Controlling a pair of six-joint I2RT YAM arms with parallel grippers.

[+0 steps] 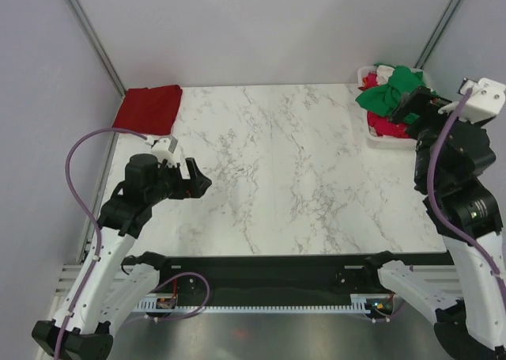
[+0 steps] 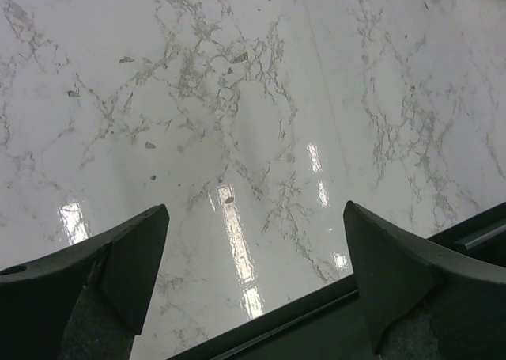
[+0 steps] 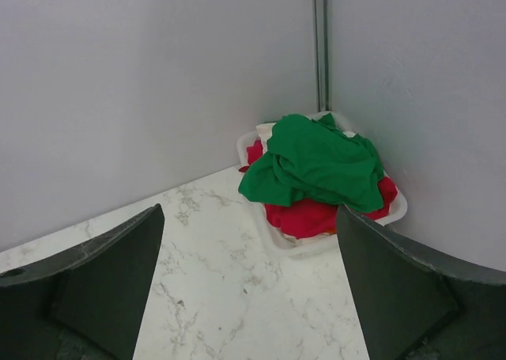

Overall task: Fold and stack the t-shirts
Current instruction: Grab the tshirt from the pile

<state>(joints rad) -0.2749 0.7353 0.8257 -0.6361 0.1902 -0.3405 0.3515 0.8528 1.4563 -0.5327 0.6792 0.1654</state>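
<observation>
Fingers (image 2: 118, 273) of the left gripper (image 2: 254, 214) are spread wide, with nothing between them. The right gripper (image 3: 249, 217) is likewise set apart, with nothing gripped. Only the finger ends are seen in both wrist views; the rest is cut off by the frame.

The green t-shirt (image 3: 316, 162) is heaped on top in the white basket (image 3: 395, 212) at the far right corner. The crimson-pink t-shirt (image 3: 304, 216) is mostly buried under it. A pale cloth (image 3: 265, 129) at the back of the pile can't be made out (shirt or not, unclear). In the top view part of the pile is blocked by the right arm (image 1: 455, 162).

The dark red t-shirt (image 1: 149, 108) is laid flat, roughly rectangular, at the far left corner.

The table (image 1: 277, 162) is finished in white marble pattern with grey veins. It is glossy, and glare streaks are seen in the left wrist view. Matte grey walls (image 1: 261, 28) are joined at metal corner posts (image 1: 91, 39). The fingers are dark, matte and wedge-shaped.
</observation>
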